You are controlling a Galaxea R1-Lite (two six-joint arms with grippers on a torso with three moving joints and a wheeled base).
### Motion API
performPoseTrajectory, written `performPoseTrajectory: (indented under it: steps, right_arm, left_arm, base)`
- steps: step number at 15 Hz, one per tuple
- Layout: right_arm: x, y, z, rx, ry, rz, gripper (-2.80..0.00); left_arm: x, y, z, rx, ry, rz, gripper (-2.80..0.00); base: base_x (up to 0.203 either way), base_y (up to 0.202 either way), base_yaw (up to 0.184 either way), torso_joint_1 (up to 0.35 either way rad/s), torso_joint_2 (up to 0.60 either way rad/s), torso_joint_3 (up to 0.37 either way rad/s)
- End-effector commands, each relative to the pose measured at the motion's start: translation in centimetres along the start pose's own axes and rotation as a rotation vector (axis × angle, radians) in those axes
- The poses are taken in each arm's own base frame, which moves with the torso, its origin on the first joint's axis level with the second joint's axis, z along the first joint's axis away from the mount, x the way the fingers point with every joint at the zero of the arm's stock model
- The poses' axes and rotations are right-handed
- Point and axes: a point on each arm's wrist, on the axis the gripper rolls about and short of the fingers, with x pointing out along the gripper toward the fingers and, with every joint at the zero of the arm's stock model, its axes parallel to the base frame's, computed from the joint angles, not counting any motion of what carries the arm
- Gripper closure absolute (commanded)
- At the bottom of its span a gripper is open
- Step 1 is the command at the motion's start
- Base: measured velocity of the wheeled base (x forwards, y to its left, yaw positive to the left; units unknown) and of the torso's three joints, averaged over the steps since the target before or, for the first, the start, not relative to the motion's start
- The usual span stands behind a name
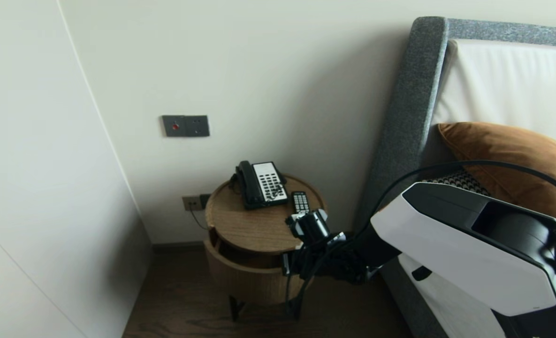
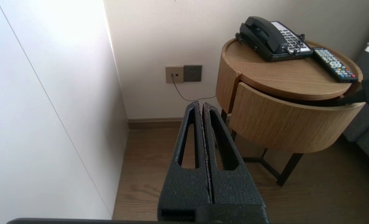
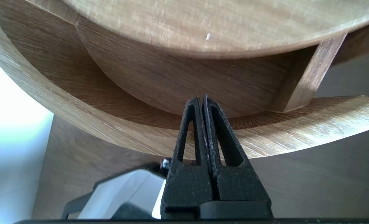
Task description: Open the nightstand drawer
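A round wooden bedside table (image 1: 254, 227) stands against the wall, its curved drawer (image 1: 242, 277) pulled partly out. On top lie a black and white telephone (image 1: 260, 184) and a black remote (image 1: 300, 202). My right gripper (image 3: 203, 98) is shut and empty. It reaches over the drawer's rim (image 3: 296, 137) into the gap under the tabletop (image 3: 203, 25), at the drawer's right end. In the head view its wrist (image 1: 311, 226) hides the fingertips. My left gripper (image 2: 200, 104) is shut and empty, parked above the floor left of the table.
A grey padded headboard (image 1: 409, 117) and a brown cushion (image 1: 517, 155) lie right of the table. A white panel wall (image 1: 38, 188) closes the left side. Wall sockets (image 2: 183, 73) with a cable sit low behind the table. Dark wooden floor (image 2: 159, 174) runs in front.
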Motion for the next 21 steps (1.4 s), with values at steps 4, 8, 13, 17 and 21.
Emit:
performPoseTrajectory:
  steps: [4,8,13,17,21]
  right_arm:
    - [-1.6,0.3,-0.5,-0.001,0.004,0.008,0.0]
    - [-1.6,0.5,-2.1,-0.014,0.004,0.024,0.0]
    - [-1.6,1.2,-3.1,-0.032,0.016,0.04,0.0]
    - [-1.6,1.5,-3.6,-0.047,0.027,0.043,0.0]
    - [-1.8,1.8,-4.2,-0.061,0.048,0.051,0.0]
  left_arm:
    - [0.0,0.0,0.0,0.0,-0.001,0.0,0.0]
    - [0.0,0.0,0.0,0.0,-0.001,0.0,0.0]
    - [0.0,0.0,0.0,0.0,-0.002,0.0,0.0]
    - [0.0,0.0,0.0,0.0,0.0,0.0,0.0]
    - [0.0,0.0,0.0,0.0,0.0,0.0,0.0]
  base:
    - [0.0,0.0,0.0,0.0,0.0,0.0]
    - [0.0,0.0,0.0,0.0,0.0,0.0]
    - [0.0,0.0,0.0,0.0,0.0,0.0]
    - [0.0,0.0,0.0,0.0,0.0,0.0]
    - [0.0,0.0,0.0,0.0,0.0,0.0]
